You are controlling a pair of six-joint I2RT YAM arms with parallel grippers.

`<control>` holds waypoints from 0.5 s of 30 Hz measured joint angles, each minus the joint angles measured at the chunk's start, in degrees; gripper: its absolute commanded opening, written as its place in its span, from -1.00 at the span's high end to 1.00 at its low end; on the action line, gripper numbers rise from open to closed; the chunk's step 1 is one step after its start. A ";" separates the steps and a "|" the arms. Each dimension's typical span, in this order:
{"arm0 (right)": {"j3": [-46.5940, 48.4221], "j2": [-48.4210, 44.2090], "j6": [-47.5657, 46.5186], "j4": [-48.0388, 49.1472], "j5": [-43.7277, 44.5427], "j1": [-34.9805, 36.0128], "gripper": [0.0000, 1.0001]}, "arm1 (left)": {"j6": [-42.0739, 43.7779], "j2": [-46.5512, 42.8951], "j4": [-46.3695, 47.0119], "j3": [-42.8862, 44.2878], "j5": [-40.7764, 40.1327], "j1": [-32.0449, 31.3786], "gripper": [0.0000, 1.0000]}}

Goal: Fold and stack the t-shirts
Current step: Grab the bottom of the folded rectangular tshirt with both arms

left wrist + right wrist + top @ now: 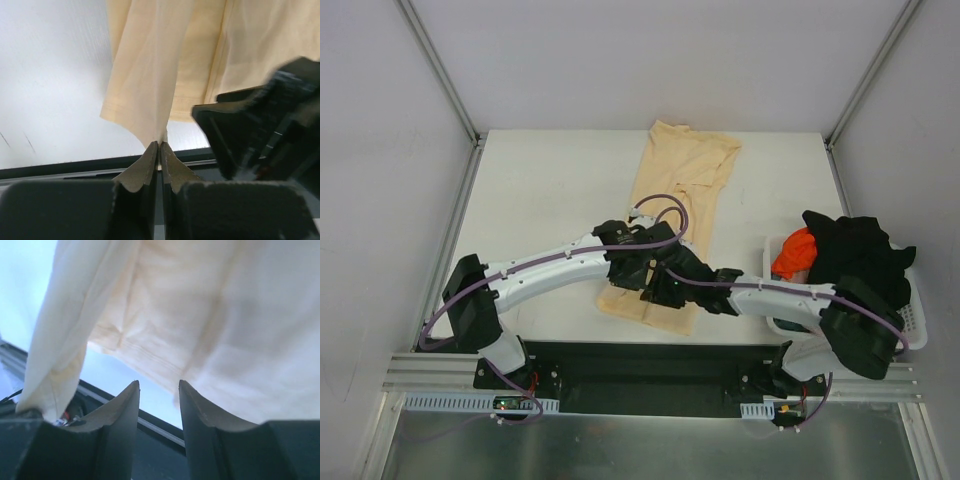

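A pale peach-yellow t-shirt (680, 180) lies folded lengthwise down the middle of the white table (545, 200), neck at the far end and hem near the front edge. My left gripper (628, 272) is over the near hem. In the left wrist view the left gripper (160, 144) is shut on a corner of the shirt's hem (150, 80), which is lifted. My right gripper (666, 290) is beside it on the right. In the right wrist view the right gripper (159, 386) is open and empty just below the hem (200, 315). An orange shirt (793, 255) and a black shirt (855, 250) sit in the basket.
A white lattice basket (918, 322) stands at the table's right front corner with the black shirt draped over its rim. The black front rail (640, 365) runs just below the hem. The right gripper's body (270, 130) shows close to the left gripper.
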 measured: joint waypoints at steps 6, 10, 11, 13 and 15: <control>-2.43 -15.82 0.59 -16.81 13.68 0.07 -0.10 | 0.11 1.44 1.97 -0.79 2.67 -0.57 0.93; -2.43 -24.41 0.07 -26.71 22.01 -1.16 -0.36 | 0.33 3.02 3.85 -0.76 4.26 -1.92 0.92; -2.43 -25.88 -0.17 -28.74 23.65 -1.70 -0.42 | 0.33 3.72 4.35 -0.76 4.61 -2.36 0.91; -2.43 -28.72 -0.70 -32.83 27.21 -3.08 -0.68 | 0.33 5.33 4.96 -0.72 5.70 -3.10 0.90; -2.43 -30.97 -0.83 -34.75 29.64 -3.76 -0.93 | 0.31 7.02 5.18 -0.72 6.12 -3.45 0.89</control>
